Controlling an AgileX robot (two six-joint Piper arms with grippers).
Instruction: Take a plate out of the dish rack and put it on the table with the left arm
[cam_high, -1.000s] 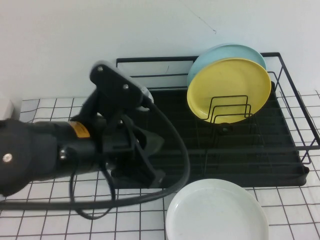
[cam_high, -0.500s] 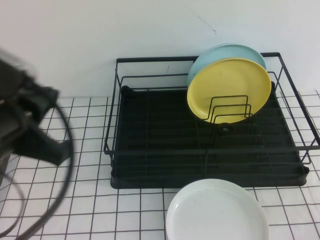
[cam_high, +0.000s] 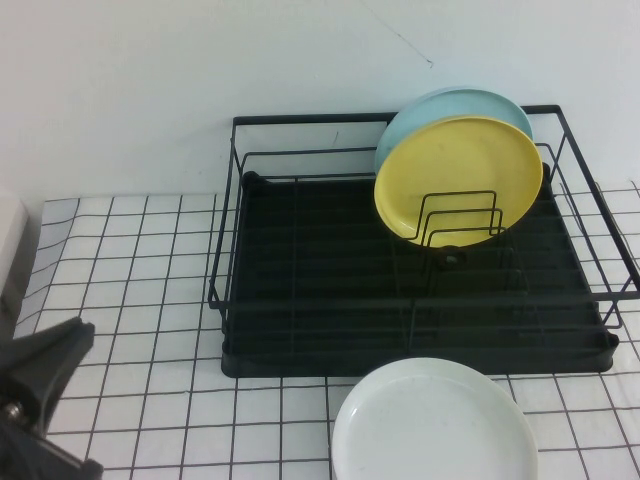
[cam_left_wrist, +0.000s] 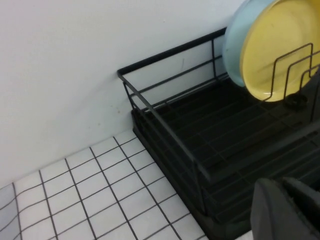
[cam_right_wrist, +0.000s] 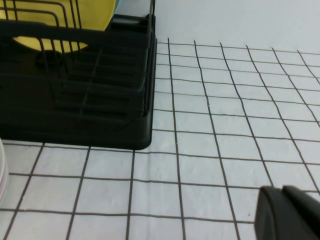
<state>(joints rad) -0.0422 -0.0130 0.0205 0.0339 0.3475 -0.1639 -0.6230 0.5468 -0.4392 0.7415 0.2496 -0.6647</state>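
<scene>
The plate (cam_high: 433, 422) lies flat on the desk (cam_high: 140, 250), just in front of the dish rack (cam_high: 300, 300) and touching neither gripper, so the placing looks finished and the step in hand seems to be the retreat. To do it well, the left arm (cam_high: 35, 400) should stay low and wide of the rack's near corner, trail its cables clear of the plate's rim, and settle somewhere it cannot nudge the plate.

The left gripper (cam_left_wrist: 285, 210) is clenched and empty; in the left wrist view its dark tips show together with nothing between them. From it, the dish rack lies ahead and off to one side, with the yellow plate (cam_left_wrist: 280, 47) and the pale blue plate (cam_left_wrist: 232, 45) behind it standing upright in the wire dividers at the rack's far end. In the high view only a dark part of the left arm shows at the lower left corner, well apart from the plate.

The right gripper (cam_right_wrist: 287, 212) sits low over the desk, beyond the rack's side wall; the rack is near it but apart. It is clenched, and nothing is seen in it.
</scene>
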